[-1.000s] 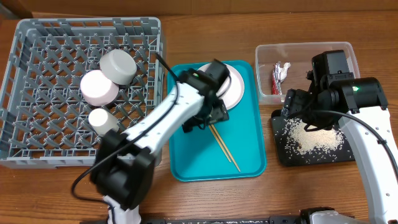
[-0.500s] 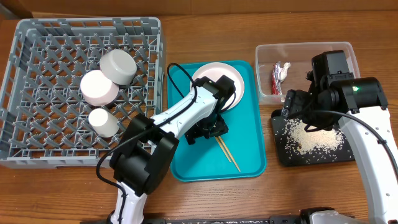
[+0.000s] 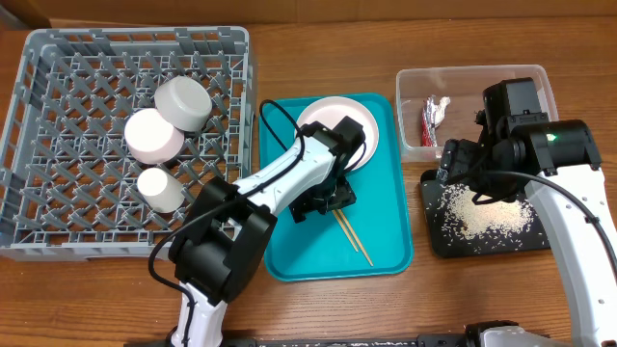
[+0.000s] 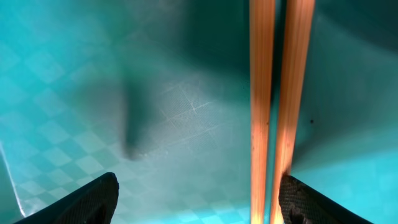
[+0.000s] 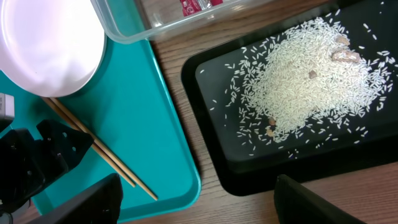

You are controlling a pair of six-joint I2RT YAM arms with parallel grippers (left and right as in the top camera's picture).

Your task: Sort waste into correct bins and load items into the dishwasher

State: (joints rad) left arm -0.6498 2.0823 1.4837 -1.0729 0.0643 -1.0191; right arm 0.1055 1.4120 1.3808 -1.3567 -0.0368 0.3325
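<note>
Where the wooden table (image 3: 482, 299) bore the teal tray (image 3: 289, 251), the chopsticks (image 3: 349, 234) lay on it side by side, their long axis diagonal from the white plate (image 3: 323, 118) toward the tray's front-right corner. The left gripper (image 4: 202, 200) straddled them, spread wide and gripping nothing. The right gripper (image 5: 202, 202) was also spread wide and empty.

left arm (image 3: 280, 173) low over teal tray (image 3: 386, 246), left fingers (image 4: 93, 200) spread wide. right arm (image 3: 578, 193) right of tray, right fingers (image 5: 314, 200) wide too
</note>
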